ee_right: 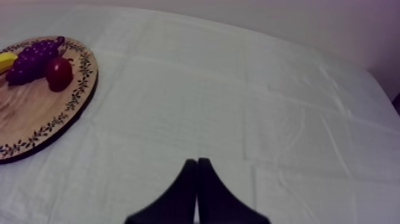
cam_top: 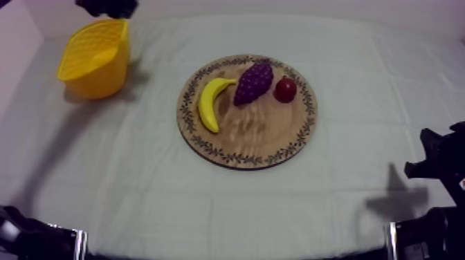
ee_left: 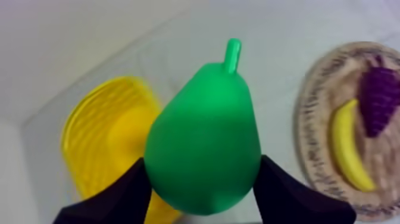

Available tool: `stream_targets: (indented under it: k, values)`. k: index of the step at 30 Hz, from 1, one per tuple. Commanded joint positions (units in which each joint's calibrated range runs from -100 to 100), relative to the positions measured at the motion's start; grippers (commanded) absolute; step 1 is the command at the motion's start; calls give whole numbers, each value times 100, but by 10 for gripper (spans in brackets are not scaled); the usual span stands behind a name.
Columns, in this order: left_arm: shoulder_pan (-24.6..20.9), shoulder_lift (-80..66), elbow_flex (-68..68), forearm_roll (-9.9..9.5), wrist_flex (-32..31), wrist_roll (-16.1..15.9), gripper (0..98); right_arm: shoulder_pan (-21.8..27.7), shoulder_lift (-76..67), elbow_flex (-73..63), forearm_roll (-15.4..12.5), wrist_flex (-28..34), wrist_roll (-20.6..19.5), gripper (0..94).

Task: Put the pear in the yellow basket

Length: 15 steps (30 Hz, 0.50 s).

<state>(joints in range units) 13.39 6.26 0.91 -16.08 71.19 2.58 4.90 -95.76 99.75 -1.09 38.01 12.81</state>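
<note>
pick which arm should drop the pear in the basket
Left. The left gripper is shut on the pear beside the yellow basket; the right gripper is shut on nothing, past the wooden board.

In my left wrist view, the pear (ee_left: 202,140) hides the near side of the yellow basket (ee_left: 101,146), and the frame's edge cuts off the wooden board (ee_left: 306,119). My right wrist view clips the banana (ee_right: 5,61). From above, my left arm (cam_top: 107,7) is cut off over the basket.

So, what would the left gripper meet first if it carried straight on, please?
Probably the basket: the left gripper, shut on the pear, points down near its rim, though it might reach the cloth instead.
</note>
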Motion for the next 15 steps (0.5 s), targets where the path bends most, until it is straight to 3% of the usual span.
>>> stream_targets:
  k: [1,7,15]
  values:
    - [-736,47,201,8,-173,-15,600,0,1,3,-1,5,1,3]
    - [-1173,350,561,21,-593,13,601,0,1,3,-1,5,1,3]
    - [-1243,962,539,61,-932,163,597,0,1,3,-1,5,1,3]
